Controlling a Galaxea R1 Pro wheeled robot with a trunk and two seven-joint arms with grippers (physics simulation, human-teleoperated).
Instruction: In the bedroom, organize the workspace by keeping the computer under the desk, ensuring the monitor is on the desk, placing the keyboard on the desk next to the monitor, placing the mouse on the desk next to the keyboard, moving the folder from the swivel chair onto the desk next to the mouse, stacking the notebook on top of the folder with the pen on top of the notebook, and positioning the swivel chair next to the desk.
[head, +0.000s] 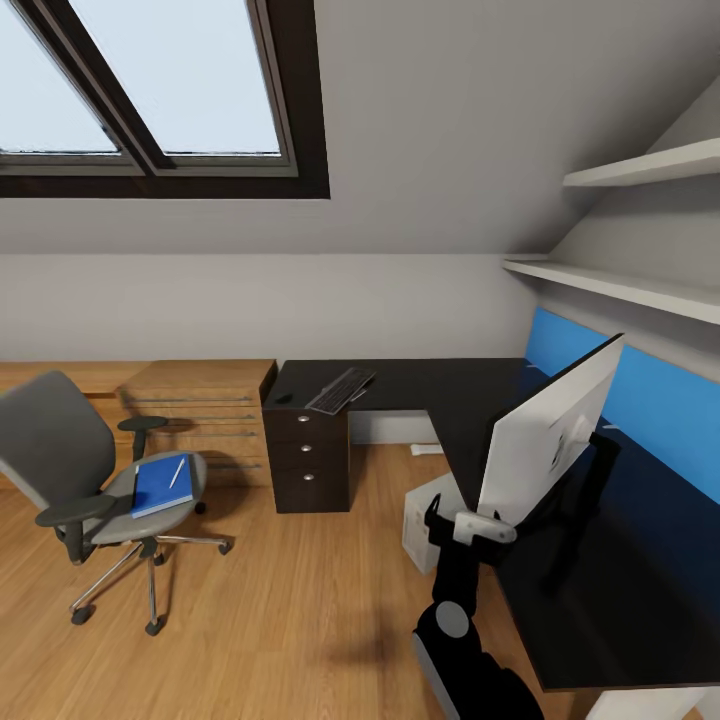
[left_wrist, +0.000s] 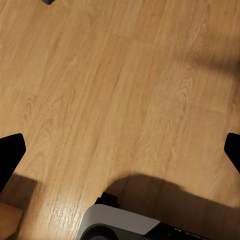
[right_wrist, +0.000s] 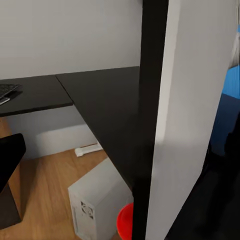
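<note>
From my head, the monitor (head: 545, 440) stands angled on the desk (head: 470, 395), my right claw (head: 470, 528) at its near lower corner; whether it grips is hidden. My left claw (left_wrist: 120, 150) hangs apart over bare floor (left_wrist: 100, 90). My right wrist sees the monitor's edge (right_wrist: 165, 120), the computer (right_wrist: 97, 200) beneath.

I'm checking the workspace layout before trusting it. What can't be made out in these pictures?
- Monitor screen: head view shows its white back only.
- Computer: head view, mostly hidden by the desk and the right arm.
- Right gripper: one jaw is hidden by the monitor.
- Notebook: indistinguishable on the blue folder, too small.
</note>
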